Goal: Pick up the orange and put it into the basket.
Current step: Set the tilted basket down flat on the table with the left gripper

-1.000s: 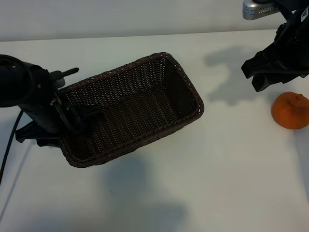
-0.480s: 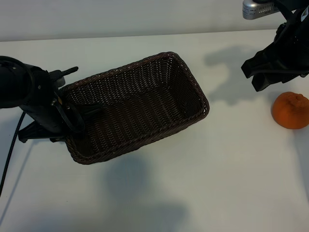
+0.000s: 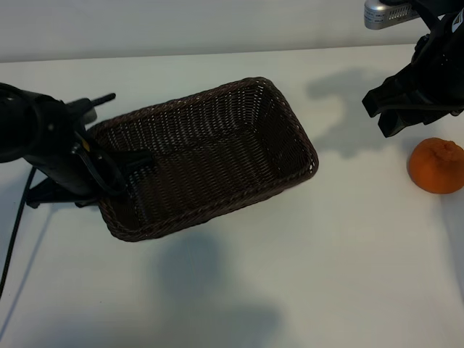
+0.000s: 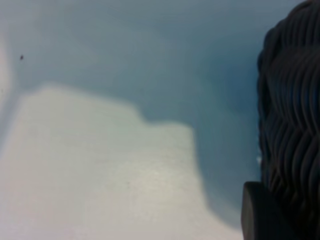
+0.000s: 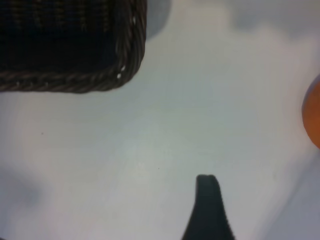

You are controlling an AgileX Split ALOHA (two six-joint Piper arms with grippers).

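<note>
The dark-brown wicker basket lies aslant at the table's middle left. My left gripper is shut on its left end wall, one finger inside and one outside. The left wrist view shows that woven wall right against a black finger. The orange rests on the table at the far right, apart from the basket. My right gripper hangs open just above and left of the orange, holding nothing. The right wrist view shows one finger, the basket's corner and a sliver of the orange.
White tabletop stretches between basket and orange and along the front. The left arm's cable trails down at the left edge. A silver camera mount sits above the right arm.
My left gripper has closed on the basket's left wall. The basket has shifted right and turned slightly with it. The right arm and the orange have not moved.
</note>
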